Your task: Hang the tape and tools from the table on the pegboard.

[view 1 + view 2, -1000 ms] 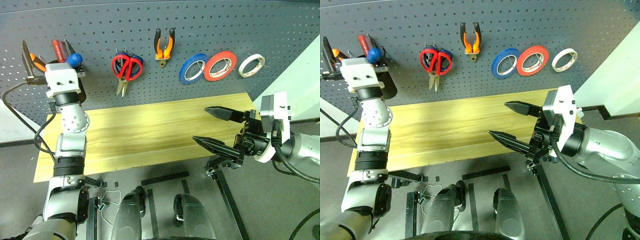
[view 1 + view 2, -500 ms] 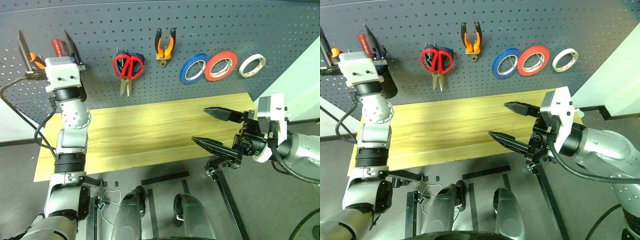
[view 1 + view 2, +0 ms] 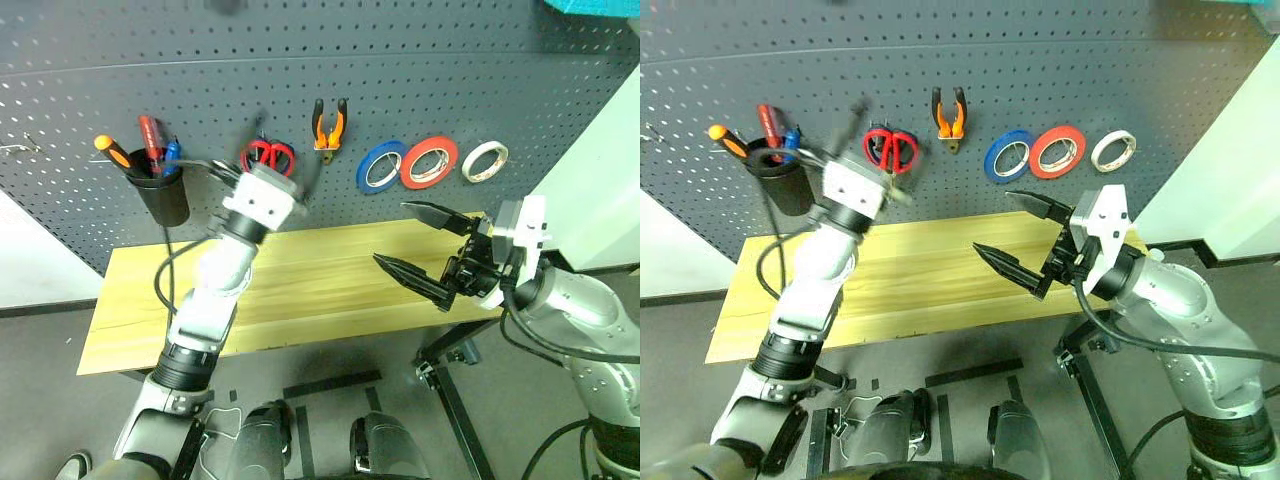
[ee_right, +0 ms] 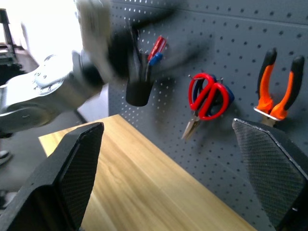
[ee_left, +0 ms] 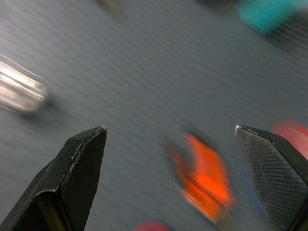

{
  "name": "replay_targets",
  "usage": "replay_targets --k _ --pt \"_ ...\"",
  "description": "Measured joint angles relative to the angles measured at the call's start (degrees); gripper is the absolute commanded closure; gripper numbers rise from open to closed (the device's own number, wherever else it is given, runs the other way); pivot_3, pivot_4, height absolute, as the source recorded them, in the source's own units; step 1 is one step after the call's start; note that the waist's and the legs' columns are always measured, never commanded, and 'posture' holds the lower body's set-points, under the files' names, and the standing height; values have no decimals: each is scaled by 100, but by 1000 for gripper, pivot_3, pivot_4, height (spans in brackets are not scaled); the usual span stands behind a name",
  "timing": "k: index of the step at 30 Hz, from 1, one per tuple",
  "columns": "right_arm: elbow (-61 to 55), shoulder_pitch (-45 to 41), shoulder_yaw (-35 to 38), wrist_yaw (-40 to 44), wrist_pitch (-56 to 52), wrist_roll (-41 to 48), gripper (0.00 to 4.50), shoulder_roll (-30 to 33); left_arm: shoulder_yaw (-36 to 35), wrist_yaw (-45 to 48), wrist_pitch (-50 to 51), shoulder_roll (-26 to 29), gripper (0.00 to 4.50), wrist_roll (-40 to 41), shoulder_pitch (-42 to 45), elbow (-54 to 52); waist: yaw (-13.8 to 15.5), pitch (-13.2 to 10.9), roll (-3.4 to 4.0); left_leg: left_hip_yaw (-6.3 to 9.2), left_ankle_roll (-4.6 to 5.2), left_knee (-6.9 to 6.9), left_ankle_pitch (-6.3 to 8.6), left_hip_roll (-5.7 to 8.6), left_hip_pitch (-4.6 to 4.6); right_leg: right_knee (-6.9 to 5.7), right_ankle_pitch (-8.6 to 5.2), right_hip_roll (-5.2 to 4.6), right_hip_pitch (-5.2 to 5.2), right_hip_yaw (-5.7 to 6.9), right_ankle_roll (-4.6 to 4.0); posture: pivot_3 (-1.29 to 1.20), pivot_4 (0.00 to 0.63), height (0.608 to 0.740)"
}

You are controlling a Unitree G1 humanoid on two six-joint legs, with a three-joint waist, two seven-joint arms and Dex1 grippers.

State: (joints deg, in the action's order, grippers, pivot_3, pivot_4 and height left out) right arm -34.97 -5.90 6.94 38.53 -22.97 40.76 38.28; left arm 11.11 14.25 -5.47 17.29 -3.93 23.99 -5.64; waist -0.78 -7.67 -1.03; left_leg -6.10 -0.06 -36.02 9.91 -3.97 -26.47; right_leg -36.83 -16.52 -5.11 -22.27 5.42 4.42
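Three tape rolls hang in a row on the pegboard (image 3: 420,60) at upper right of the left eye frame: a blue roll (image 3: 381,166), a red-orange roll (image 3: 429,162) and, last on the right, the whitish tape (image 3: 484,160). Left of them hang the pliers (image 3: 330,123) and the red-handled scissors (image 3: 268,155), and at upper left a black cup (image 3: 166,194) holds the blue-handled screwdriver (image 3: 170,152) beside an orange one and a red one. My left gripper (image 3: 280,150) is raised at upper centre, blurred, in front of the scissors, jaws wide and empty. My right gripper (image 3: 412,240) sits right of centre over the counter (image 3: 130,310), jaws spread wide, holding nothing. In the right eye frame the bare counter runs across the middle below the pegboard. From my left wrist, my two fingers (image 5: 77,168) stand far apart against the grey board, with a blurred orange shape between them near the bottom; I cannot tell for certain what it is. From my right wrist, my fingers frame the cup at upper centre, the scissors to its right and the pliers at far right, with the wood at bottom centre.
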Motion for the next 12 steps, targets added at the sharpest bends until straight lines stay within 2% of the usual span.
replay_targets --k 3,7,10,12 --pt "179 257 -98 42 387 -437 0 -248 72 1027 879 257 38 555 -103 410 3 122 71 4 0 59 0 -79 -10 193 134 72 57 14 -22 65 0 717" --pt "414 330 -432 -21 550 -986 0 -394 250 1753 1806 621 38 673 -140 840 17 235 86 -11 -1 74 -2 -68 9 179 135 53 21 9 -27 73 0 717" --pt "723 346 -680 -251 448 -1412 0 -479 697 2439 2458 1278 38 413 -335 1006 19 285 96 -12 -14 70 -11 -64 9 142 127 55 -10 3 -23 76 0 717" --pt "874 454 -735 -297 450 -1590 0 -520 771 2675 2840 1338 38 422 -552 1028 34 292 107 -15 -11 68 -12 -55 6 119 121 43 -20 -3 -4 81 0 717"
